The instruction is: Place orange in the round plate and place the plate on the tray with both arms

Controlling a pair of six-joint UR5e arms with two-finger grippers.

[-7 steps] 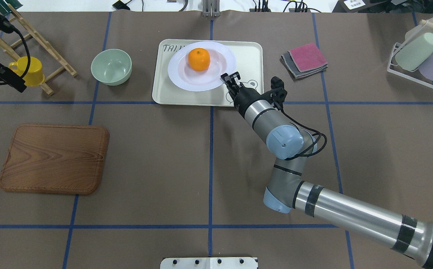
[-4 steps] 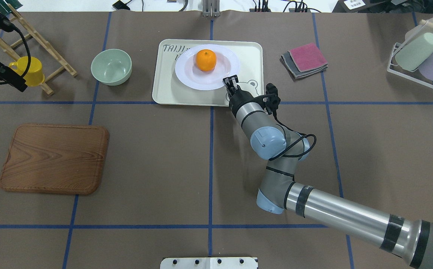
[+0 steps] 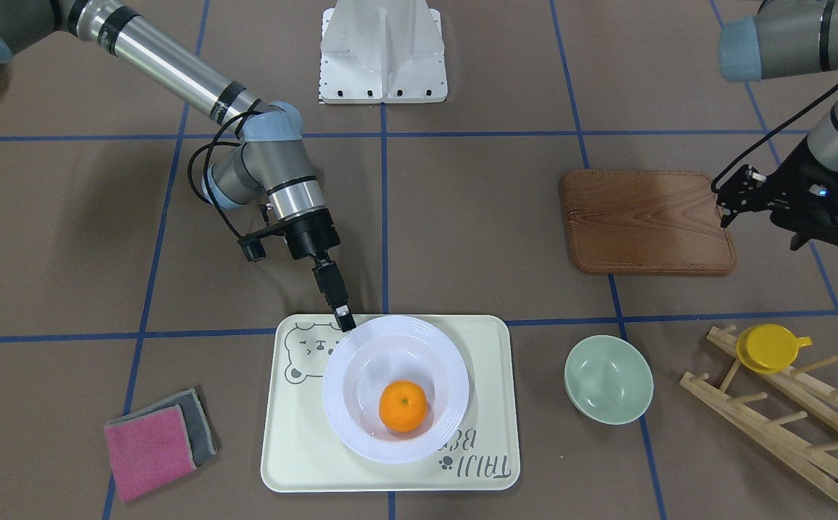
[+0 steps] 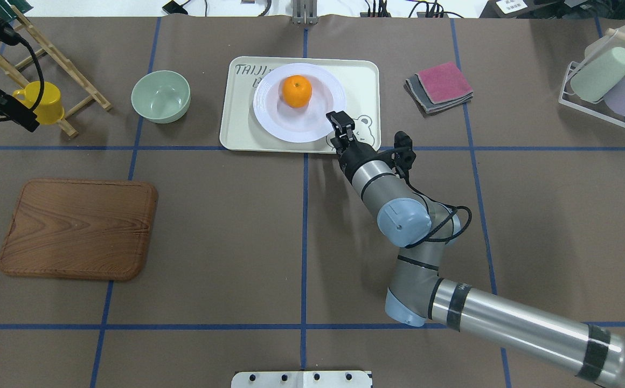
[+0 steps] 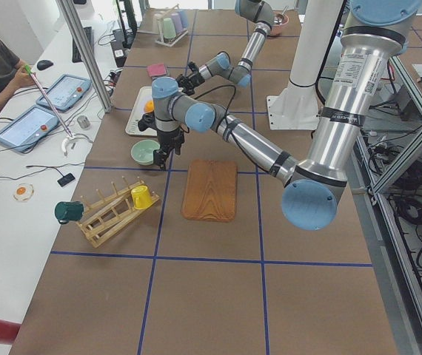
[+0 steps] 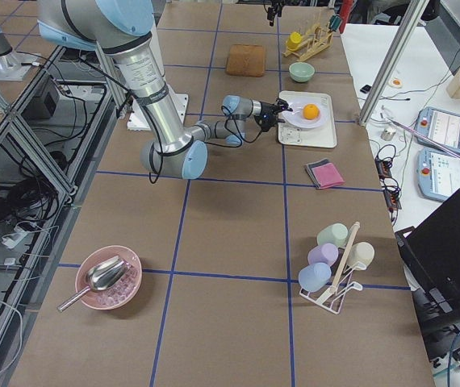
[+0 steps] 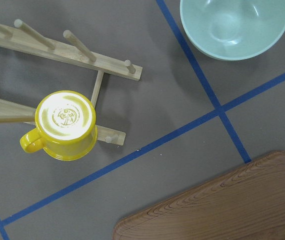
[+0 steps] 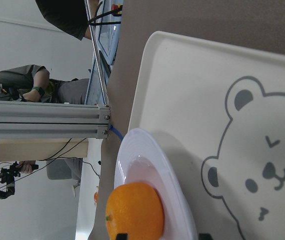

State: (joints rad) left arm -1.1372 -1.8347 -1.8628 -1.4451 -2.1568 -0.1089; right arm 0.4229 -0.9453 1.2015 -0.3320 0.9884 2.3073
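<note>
The orange point(image 4: 297, 90) lies in the white round plate point(image 4: 291, 128), which rests flat on the cream bear tray point(image 4: 361, 81). In the front view the orange point(image 3: 403, 406) sits low in the plate point(image 3: 361, 361) on the tray point(image 3: 296, 448). My right gripper point(image 4: 338, 117) is at the plate's near right rim, over the bear drawing. It looks open, one fingertip on either side of the rim in the right wrist view. My left gripper point(image 3: 731, 198) hangs open and empty beside the wooden board, far from the tray.
A pale green bowl point(image 4: 161, 96) stands left of the tray. A yellow cup point(image 4: 40, 102) hangs on a wooden rack point(image 4: 75, 70) at the far left. A wooden board point(image 4: 78, 229) lies front left, folded cloths point(image 4: 441, 86) right of the tray, a cup rack point(image 4: 609, 81) far right.
The plate with the orange came down from a raised, tilted hold to lie flat on the tray. My right arm drew back slightly. The left arm stayed put.
</note>
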